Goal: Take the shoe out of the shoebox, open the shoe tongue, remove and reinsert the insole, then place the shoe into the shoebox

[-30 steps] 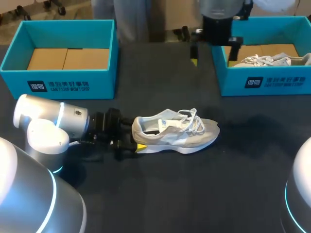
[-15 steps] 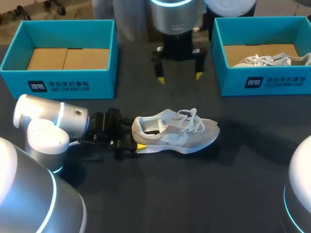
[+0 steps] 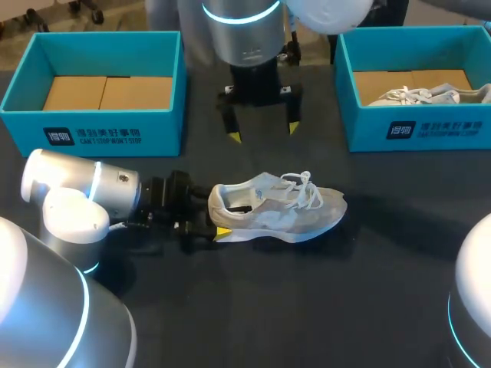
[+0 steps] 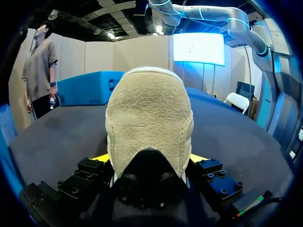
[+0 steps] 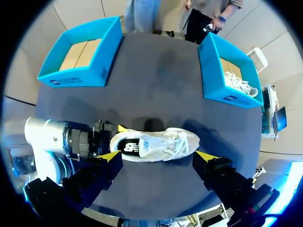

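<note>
My left gripper [image 3: 209, 228] pinches the heel of the shoe [image 3: 276, 207], which lies out on the table [image 3: 345, 307]. I judge the tongue and insole steps remain. Beyond, my right gripper [image 3: 263, 132] hovers spread wide, and the empty shoebox [image 3: 115, 136] stands behind.

Soft overhead light leaves a faint shadow beside the shoe [image 3: 276, 211].

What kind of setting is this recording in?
Likely a robot bench for shoe-packing trials: a dark table, two open blue shoeboxes, and a sneaker gripped at its heel by the left gripper.
</note>
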Robot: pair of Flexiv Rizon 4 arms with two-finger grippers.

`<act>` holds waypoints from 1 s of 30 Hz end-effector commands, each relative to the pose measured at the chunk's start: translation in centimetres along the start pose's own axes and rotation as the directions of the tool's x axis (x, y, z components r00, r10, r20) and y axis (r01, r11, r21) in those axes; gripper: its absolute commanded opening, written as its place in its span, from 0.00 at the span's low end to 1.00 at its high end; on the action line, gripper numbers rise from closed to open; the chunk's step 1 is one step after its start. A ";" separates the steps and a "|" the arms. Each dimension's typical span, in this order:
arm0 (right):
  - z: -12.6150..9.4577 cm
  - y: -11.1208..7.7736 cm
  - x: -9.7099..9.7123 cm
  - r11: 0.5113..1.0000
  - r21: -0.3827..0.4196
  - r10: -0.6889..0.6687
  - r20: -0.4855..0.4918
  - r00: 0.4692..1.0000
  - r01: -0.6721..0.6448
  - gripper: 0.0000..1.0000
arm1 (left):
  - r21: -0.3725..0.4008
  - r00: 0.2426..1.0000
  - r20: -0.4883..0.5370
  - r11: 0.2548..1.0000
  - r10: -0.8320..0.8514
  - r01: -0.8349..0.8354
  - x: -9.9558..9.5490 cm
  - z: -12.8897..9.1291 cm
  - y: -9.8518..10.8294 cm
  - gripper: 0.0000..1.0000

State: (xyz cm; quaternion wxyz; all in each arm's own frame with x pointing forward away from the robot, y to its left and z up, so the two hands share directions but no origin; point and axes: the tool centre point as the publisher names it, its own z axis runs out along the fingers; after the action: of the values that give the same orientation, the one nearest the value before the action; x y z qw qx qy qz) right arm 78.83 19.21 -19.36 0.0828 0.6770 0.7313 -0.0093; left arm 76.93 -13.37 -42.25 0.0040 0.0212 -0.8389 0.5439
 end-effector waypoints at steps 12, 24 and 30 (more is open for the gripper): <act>0.6 -0.3 -0.3 1.000 -0.017 0.016 -0.009 1.000 -0.017 1.00 | 0.001 1.000 0.001 1.000 0.000 0.000 0.0 0.2 0.4 0.00; 6.7 -2.3 1.8 0.991 -0.046 0.129 0.008 0.992 -0.129 1.00 | 0.001 1.000 0.001 1.000 0.000 0.000 0.0 0.2 0.4 0.00; 10.1 -3.5 3.1 0.990 -0.011 0.142 0.047 0.989 -0.142 1.00 | 0.001 1.000 0.001 1.000 0.000 0.000 0.0 0.2 0.4 0.00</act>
State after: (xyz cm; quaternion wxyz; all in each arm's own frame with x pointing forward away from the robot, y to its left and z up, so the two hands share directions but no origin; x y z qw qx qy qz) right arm 75.84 19.30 -28.00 0.1015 0.7247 0.6814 -0.0134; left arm 76.93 -13.36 -42.25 0.0040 0.0213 -0.8389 0.5439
